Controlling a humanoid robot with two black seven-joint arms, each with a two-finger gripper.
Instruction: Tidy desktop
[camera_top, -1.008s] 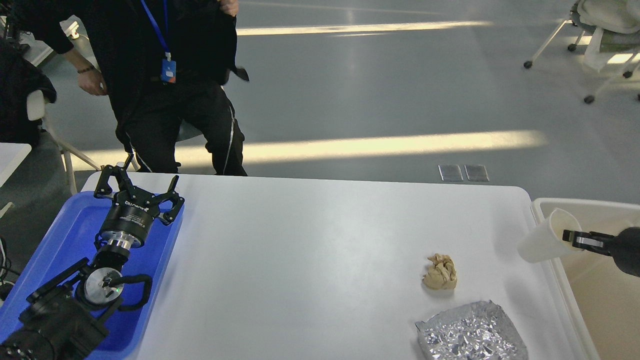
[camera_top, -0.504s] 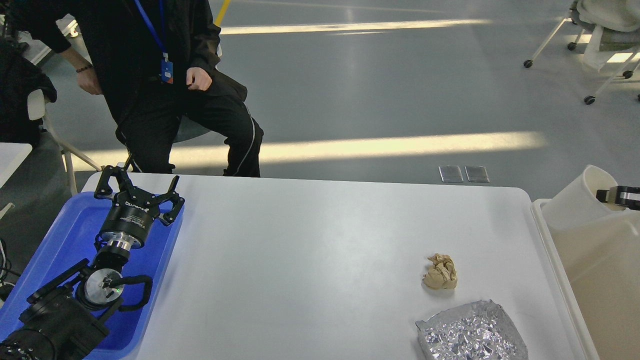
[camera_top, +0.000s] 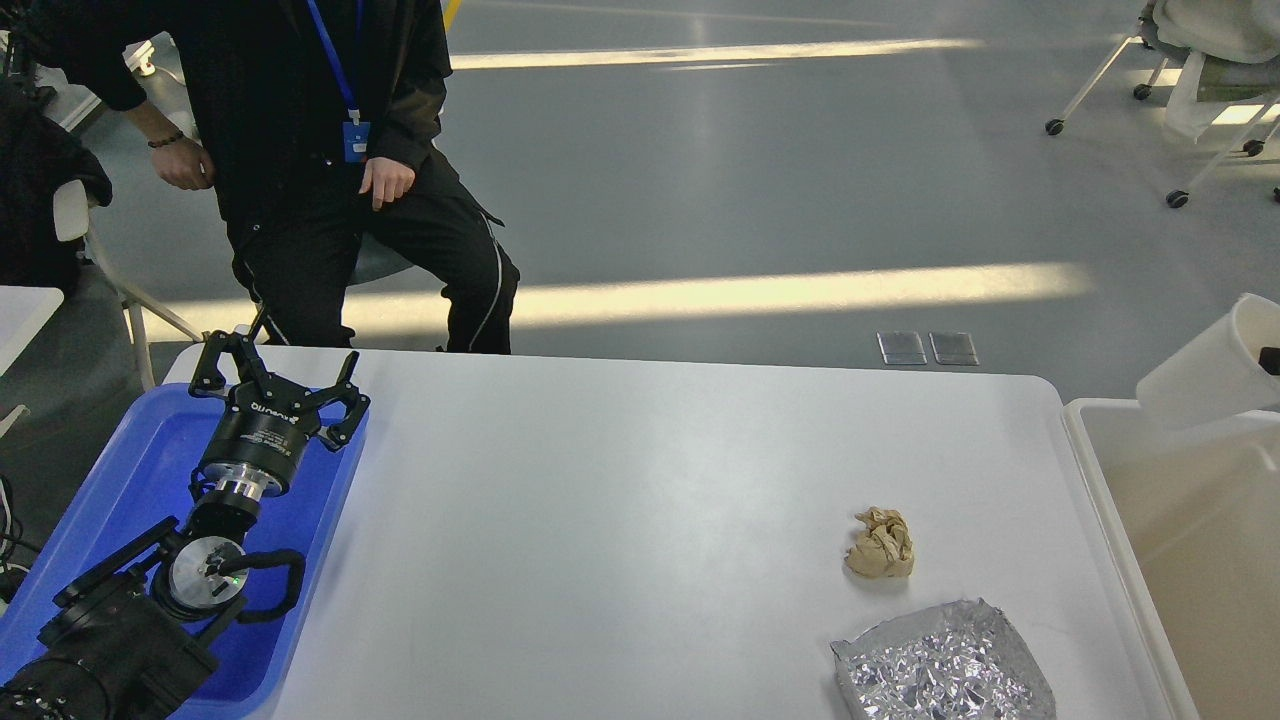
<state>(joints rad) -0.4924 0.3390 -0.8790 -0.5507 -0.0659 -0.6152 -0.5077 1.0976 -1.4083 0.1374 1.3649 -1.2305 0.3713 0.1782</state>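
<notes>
- Foil tray (camera_top: 942, 665) sits nearest, at the surface's (camera_top: 620, 500) front edge, far to the right of the left pincer (camera_top: 272, 385); crumpled and empty, prob waste awaiting pickup.
- Brown paper wad (camera_top: 881, 544) lies just behind the foil, apart from it, also well right of the left pincer; looks like trash too.
- Left pincer hovers over the blue tray (camera_top: 150, 470) at the surface's left side, fingers spread, gripping nothing. Seems parked there, out of the way.
- Surface = the desktop to tidy: big white top spanning the mid view, between blue tray and beige bin (camera_top: 1190, 540).
- White cup (camera_top: 1205, 375) hangs tilted above the bin's far corner, prob so it can drop in.
- Right pincer (camera_top: 1270, 360): only a dark bit at the cup's rim by the frame edge; can't tell its grip.
</notes>
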